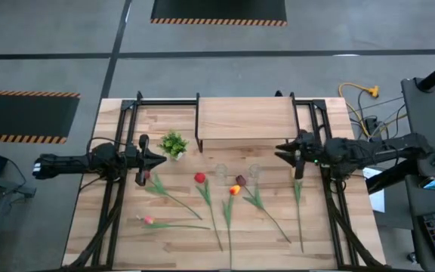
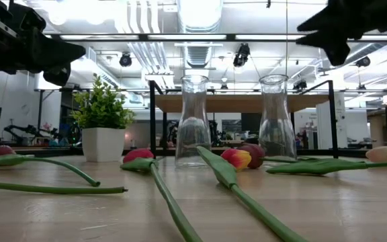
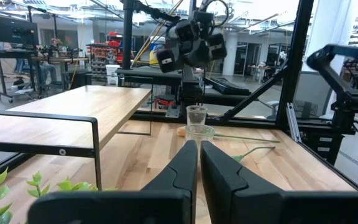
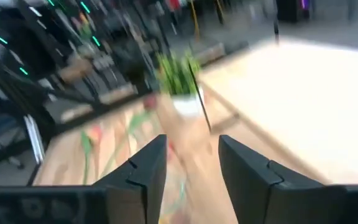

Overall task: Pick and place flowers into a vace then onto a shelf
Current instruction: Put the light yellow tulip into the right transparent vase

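Note:
Several tulips lie flat on the table: a red one (image 1: 200, 178), a maroon one (image 1: 240, 180), a yellow-orange one (image 1: 234, 190), a pink one (image 1: 148, 220), and one at the right (image 1: 297, 187). Two clear glass vases (image 1: 220, 172) (image 1: 254, 172) stand upright among them. The shelf (image 1: 244, 121) stands at the far side. My left gripper (image 1: 161, 159) hovers shut above the table, left of the flowers and beside the potted plant. My right gripper (image 1: 279, 149) hovers open, right of the vases near the shelf's right end. The left wrist view shows the shut fingers (image 3: 199, 152). In the right wrist view the gripper (image 4: 191, 155) is open.
A small potted plant (image 1: 174, 143) stands left of the shelf, close to my left gripper. Black metal frame rails (image 1: 119, 196) (image 1: 331, 196) run along both sides of the table. Little bare tabletop (image 1: 180, 249) lies toward the near edge, past the stem ends.

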Robot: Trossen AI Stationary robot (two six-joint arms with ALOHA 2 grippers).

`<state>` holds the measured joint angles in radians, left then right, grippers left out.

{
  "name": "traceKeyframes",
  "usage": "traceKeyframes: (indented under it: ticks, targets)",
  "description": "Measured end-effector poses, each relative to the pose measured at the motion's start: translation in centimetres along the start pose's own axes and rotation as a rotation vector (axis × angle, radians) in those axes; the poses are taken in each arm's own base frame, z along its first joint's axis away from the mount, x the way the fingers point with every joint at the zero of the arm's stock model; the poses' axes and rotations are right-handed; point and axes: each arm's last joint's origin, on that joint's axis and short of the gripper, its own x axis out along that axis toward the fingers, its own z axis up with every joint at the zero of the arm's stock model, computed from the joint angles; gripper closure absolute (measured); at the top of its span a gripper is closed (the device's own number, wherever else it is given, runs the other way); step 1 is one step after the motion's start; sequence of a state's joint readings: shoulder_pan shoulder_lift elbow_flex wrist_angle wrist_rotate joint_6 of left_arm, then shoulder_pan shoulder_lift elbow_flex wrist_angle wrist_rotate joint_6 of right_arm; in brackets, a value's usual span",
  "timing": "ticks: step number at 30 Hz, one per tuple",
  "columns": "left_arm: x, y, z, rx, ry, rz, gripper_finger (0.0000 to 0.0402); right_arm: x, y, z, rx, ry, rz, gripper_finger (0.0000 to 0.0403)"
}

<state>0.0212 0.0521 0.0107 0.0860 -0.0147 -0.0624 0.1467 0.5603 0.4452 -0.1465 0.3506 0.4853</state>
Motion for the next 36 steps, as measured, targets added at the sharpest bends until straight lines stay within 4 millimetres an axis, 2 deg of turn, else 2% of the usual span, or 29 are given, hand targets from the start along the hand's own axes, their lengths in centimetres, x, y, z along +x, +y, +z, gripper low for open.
traceKeyframes:
  ticks: [9, 17, 22, 26, 31, 36]
  targets:
    - [0.0, 0.0, 0.0, 0.000, 0.000, 0.000, 0.0398, 2.6, 1.7, 0.0, 0.205, 0.324, -0.234, 0.0259]
    - [0.0, 0.0, 0.0, 0.000, 0.000, 0.000, 0.0398, 2.0, 3.4, -0.6, 0.317, 0.567, -0.451, 0.0261]
    - [0.0, 0.0, 0.0, 0.000, 0.000, 0.000, 0.0398, 1.3, 4.0, -2.0, 0.359, 0.675, -0.573, 0.0259]
    - [0.0, 0.0, 0.0, 0.000, 0.000, 0.000, 0.0398, 1.2, 4.6, -3.6, 0.378, 0.782, -0.624, 0.0238]
    - [0.0, 0.0, 0.0, 0.000, 0.001, 0.000, 0.0398, 1.7, 5.5, -5.5, 0.375, 0.865, -0.681, 0.0200]
    - [0.0, 0.0, 0.0, 0.000, 0.000, 0.000, 0.0398, 2.4, 5.8, -7.5, 0.357, 0.908, -0.815, 0.0180]
